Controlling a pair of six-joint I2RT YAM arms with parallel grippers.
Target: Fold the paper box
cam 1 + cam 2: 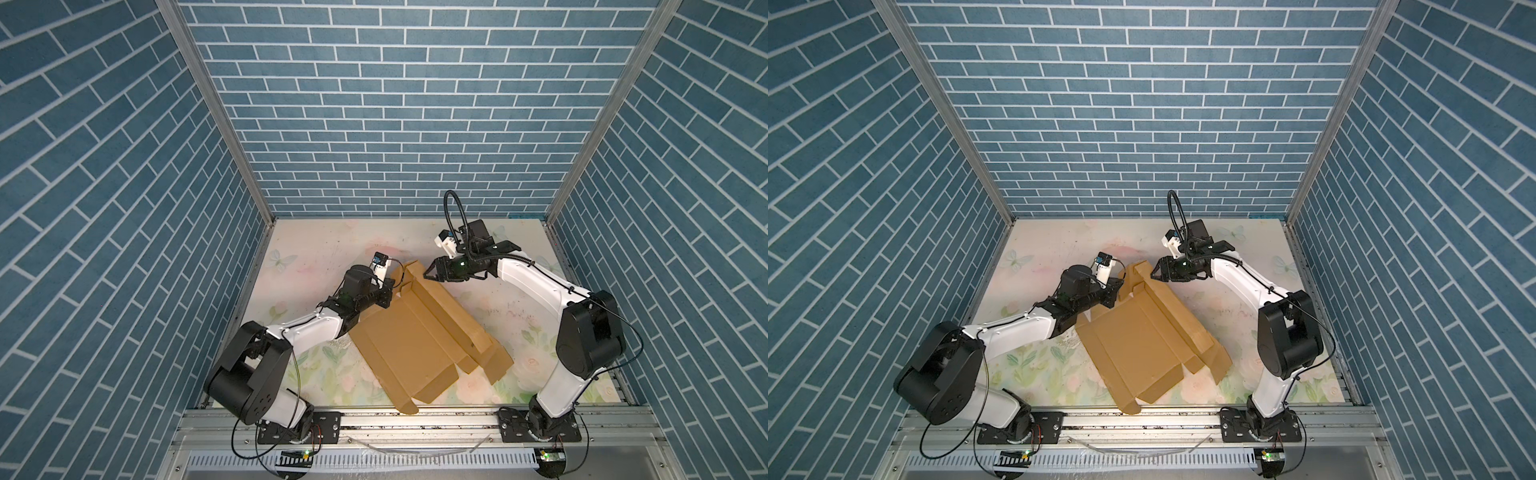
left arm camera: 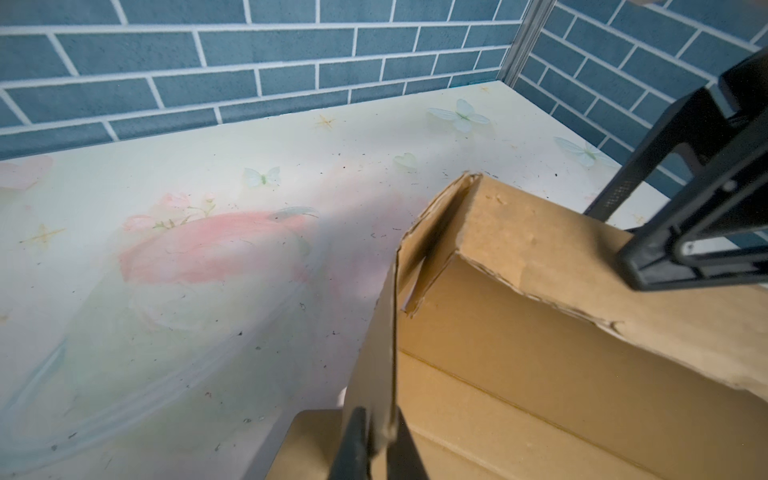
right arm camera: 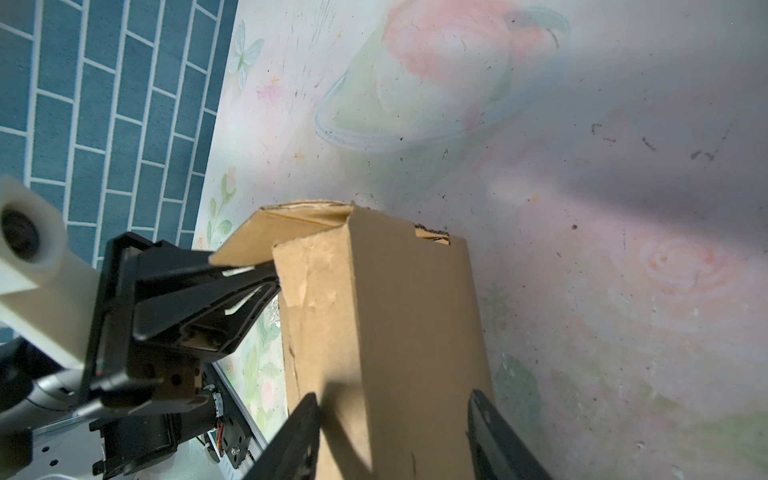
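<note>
We judge the step in hand to be raising the far end of the paper box (image 1: 409,353). Its base lies flat near the middle of the tabletop (image 1: 316,245), with one long wall (image 3: 395,316) folded up along the robot's right side. The near flaps lie flat, one of them reaching the front rail (image 1: 457,419).

The left end effector (image 2: 376,432) is pinched on the thin end flap (image 2: 370,353) at the far corner, holding it on edge. The right end effector (image 3: 394,395) has its fingers apart, astride the far end of that long wall (whether the pads touch the cardboard we cannot tell).

Next, we think, the right must close on or press the wall to keep it upright, while the left lets go of the end flap and backs away. A tug as it leaves could tear the ragged corner or drag the whole box.

The paper box lies open side up. In both top views its long axis runs on a diagonal, from the far end between the two end effectors toward the front rail, slanting rightward.
</note>
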